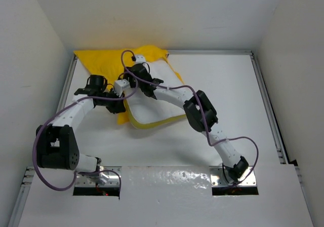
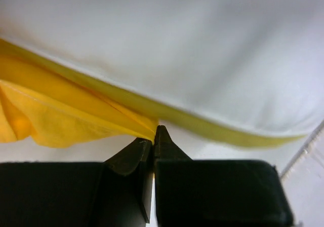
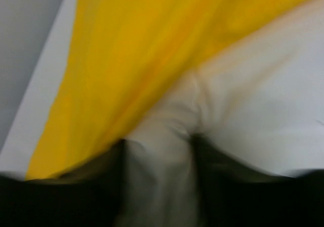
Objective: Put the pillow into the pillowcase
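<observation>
The yellow pillowcase (image 1: 104,65) lies bunched at the back left of the table. The white pillow (image 1: 152,110) with its yellow edge seam sticks out of it toward the middle. My left gripper (image 1: 117,99) is shut on a fold of the pillowcase (image 2: 66,115) at its opening edge, just below the pillow (image 2: 202,60). My right gripper (image 1: 132,77) is over the pillow near the case mouth and open, with a ridge of the white pillow fabric (image 3: 162,156) between its fingers, with the pillowcase (image 3: 131,60) draped just beyond. The right wrist view is blurred.
White walls close in the table on the left, back and right. A metal rail (image 1: 268,110) runs along the right edge and another (image 1: 68,80) along the left. Purple cables (image 1: 126,60) loop over both arms.
</observation>
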Action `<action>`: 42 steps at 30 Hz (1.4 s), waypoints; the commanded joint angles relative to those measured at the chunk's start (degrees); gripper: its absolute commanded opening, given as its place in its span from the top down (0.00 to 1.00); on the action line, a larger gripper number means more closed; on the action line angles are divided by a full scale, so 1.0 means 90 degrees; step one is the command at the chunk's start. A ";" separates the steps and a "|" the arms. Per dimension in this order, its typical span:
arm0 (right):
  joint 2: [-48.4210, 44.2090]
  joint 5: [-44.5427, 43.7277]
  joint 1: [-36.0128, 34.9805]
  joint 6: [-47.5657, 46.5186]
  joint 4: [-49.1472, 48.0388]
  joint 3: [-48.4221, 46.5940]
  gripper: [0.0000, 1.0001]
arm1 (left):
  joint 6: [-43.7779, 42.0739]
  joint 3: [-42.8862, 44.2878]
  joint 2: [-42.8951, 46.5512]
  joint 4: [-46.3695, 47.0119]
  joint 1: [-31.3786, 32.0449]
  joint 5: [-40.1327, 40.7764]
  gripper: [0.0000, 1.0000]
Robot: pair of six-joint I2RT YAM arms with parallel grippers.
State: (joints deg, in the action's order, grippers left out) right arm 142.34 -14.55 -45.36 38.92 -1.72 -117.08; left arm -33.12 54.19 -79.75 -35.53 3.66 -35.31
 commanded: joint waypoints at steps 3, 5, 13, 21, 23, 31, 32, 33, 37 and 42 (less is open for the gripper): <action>-0.0872 0.1563 0.0168 -0.0885 -0.1292 0.0819 0.01 | -0.0986 0.0082 0.0423 -0.1822 -0.0677 -0.1059 0.74; -0.1670 0.1945 0.0226 -0.1197 -0.1400 0.1677 0.01 | -0.1240 0.0276 0.0481 -0.2144 -0.0913 -0.0960 0.45; -0.3442 0.2505 0.1172 -0.1659 -0.0025 0.2959 0.97 | 0.0494 0.3282 -0.0648 -0.0804 -0.0487 0.0315 0.25; -0.3102 0.2681 0.2871 -0.1355 0.0318 0.3399 0.15 | 0.1424 0.6246 -0.4072 0.1076 0.1448 0.4282 0.20; -0.2703 0.2710 0.2979 -0.1452 0.0483 0.3176 0.13 | 0.1386 0.7234 -0.4991 0.1320 0.1643 0.4779 0.17; -0.2154 0.3667 0.2951 -0.1297 0.0017 0.3524 0.09 | 0.0926 0.8433 -0.6608 0.2316 0.1898 0.6091 0.14; -0.2144 0.3686 0.2951 -0.1268 -0.0024 0.3584 0.10 | 0.0936 0.8325 -0.6618 0.2404 0.1898 0.6043 0.14; -0.2086 0.3725 0.2960 -0.1229 -0.0034 0.3614 0.11 | 0.0956 0.8237 -0.6599 0.2511 0.1898 0.5907 0.14; -0.1920 0.4067 0.2960 -0.1082 -0.0073 0.3634 0.23 | 0.1141 0.8119 -0.6666 0.2327 0.1927 0.4814 0.16; -0.1744 0.4467 0.2951 -0.0799 -0.0248 0.3536 0.72 | 0.1122 0.8100 -0.6959 0.2268 0.1976 0.4948 0.73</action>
State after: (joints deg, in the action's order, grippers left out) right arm 125.34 20.93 -18.22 29.93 -3.14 -84.95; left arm -23.05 127.04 -141.29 -17.39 20.69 9.85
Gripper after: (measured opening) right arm 0.357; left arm 0.353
